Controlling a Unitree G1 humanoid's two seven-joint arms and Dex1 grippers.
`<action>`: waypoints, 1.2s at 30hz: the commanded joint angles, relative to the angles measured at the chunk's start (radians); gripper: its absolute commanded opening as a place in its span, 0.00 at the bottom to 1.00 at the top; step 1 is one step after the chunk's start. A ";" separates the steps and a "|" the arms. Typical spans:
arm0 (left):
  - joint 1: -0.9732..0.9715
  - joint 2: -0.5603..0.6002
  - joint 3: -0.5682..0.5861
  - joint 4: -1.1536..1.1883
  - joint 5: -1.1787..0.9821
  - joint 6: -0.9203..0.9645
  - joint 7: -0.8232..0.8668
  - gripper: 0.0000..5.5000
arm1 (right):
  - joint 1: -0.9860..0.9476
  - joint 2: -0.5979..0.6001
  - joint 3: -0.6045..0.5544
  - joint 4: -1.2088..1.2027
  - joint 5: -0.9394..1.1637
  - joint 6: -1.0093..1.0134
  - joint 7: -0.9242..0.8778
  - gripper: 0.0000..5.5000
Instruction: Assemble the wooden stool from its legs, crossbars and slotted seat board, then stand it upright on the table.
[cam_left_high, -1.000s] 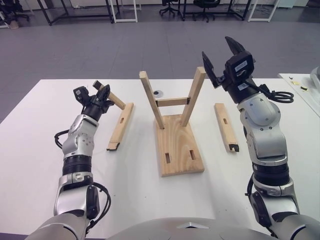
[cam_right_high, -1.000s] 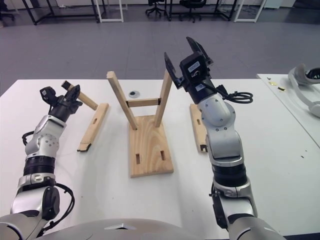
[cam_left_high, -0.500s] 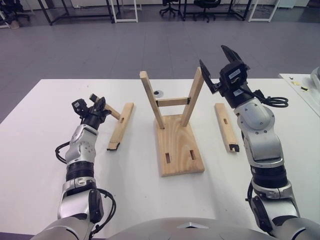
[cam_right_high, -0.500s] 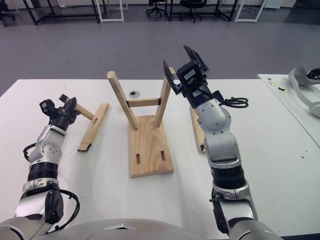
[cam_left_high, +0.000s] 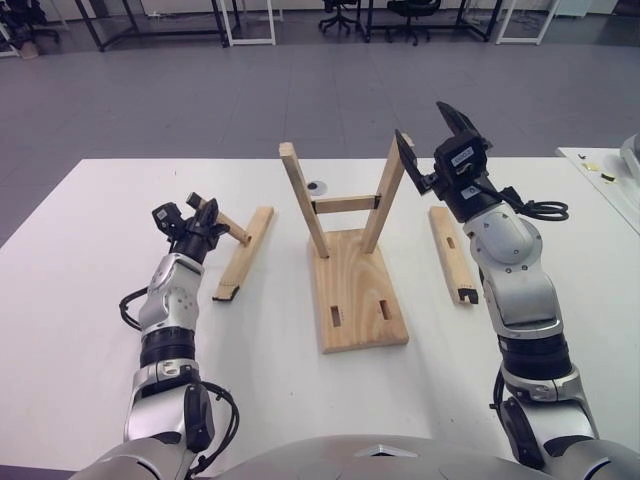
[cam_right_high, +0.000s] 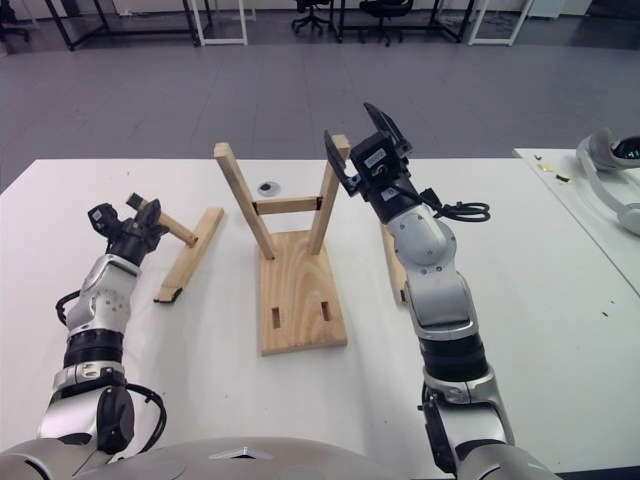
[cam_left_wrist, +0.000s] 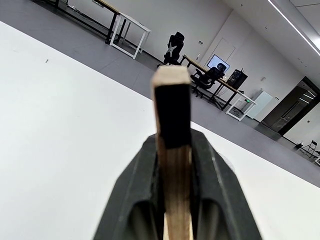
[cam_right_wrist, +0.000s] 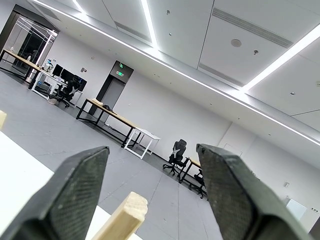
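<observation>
Wooden legs (cam_left_high: 301, 200) seemingly slotted into seat board (cam_left_high: 362, 305); left claw (cam_left_high: 210, 228) grips crossbar (cam_left_wrist: 172, 125).

one seat board (cam_left_high: 360, 290) with two empty slots at its near end. four legs: a left standing leg (cam_left_high: 303, 200) and a right standing leg (cam_left_high: 387, 195) set in the board, plus a left loose leg (cam_left_high: 243, 252) and a right loose leg (cam_left_high: 451, 253) lying flat. two crossbars: a fitted crossbar (cam_left_high: 345, 204) between the standing pair, and a loose crossbar (cam_left_high: 235, 231) at far left. one small round cap (cam_left_high: 318, 186).

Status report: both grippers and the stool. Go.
Left gripper shut on crossbar, near loose leg. Right gripper open, at top of standing leg. Seat board flat, two legs slotted. No obstruction seen.
</observation>
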 joint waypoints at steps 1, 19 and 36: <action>0.018 -0.013 -0.007 -0.140 -0.019 0.067 0.030 0.07 | 0.008 0.000 0.004 0.006 -0.015 -0.009 -0.002 0.59; 0.038 -0.026 -0.021 -0.035 0.071 0.015 0.025 0.07 | 0.006 0.010 0.003 0.022 -0.027 -0.023 0.003 0.59; 0.127 -0.036 -0.180 0.001 0.309 -0.076 0.104 0.07 | 0.021 0.001 0.020 0.017 -0.053 -0.027 0.002 0.59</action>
